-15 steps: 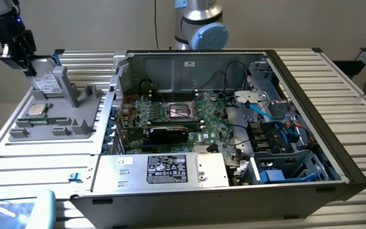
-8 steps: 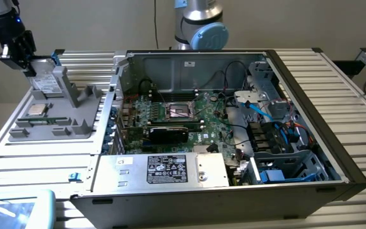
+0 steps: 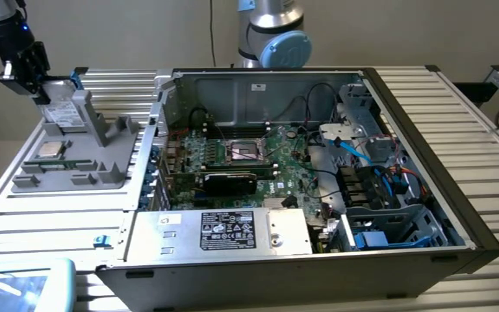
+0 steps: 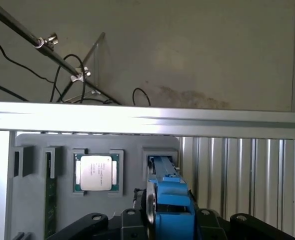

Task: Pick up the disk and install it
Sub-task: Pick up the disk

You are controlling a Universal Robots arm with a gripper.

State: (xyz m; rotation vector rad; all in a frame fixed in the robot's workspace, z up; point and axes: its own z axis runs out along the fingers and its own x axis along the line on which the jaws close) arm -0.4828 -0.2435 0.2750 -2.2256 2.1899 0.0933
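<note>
With our hand (image 3: pixel 43 97) clamped on the disk (image 3: pixel 62 117), we should draw it straight out of the holder (image 3: pixel 102 153), untilted.

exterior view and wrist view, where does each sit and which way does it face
Exterior view: high off the arm, looking down on the open computer case and grey tray; arm and pincer at the exterior view's left.
Wrist view: on the wrist, facing the tray along the pincer, whose black body shows.
Shared: the disk, processor chip, tray.
</note>
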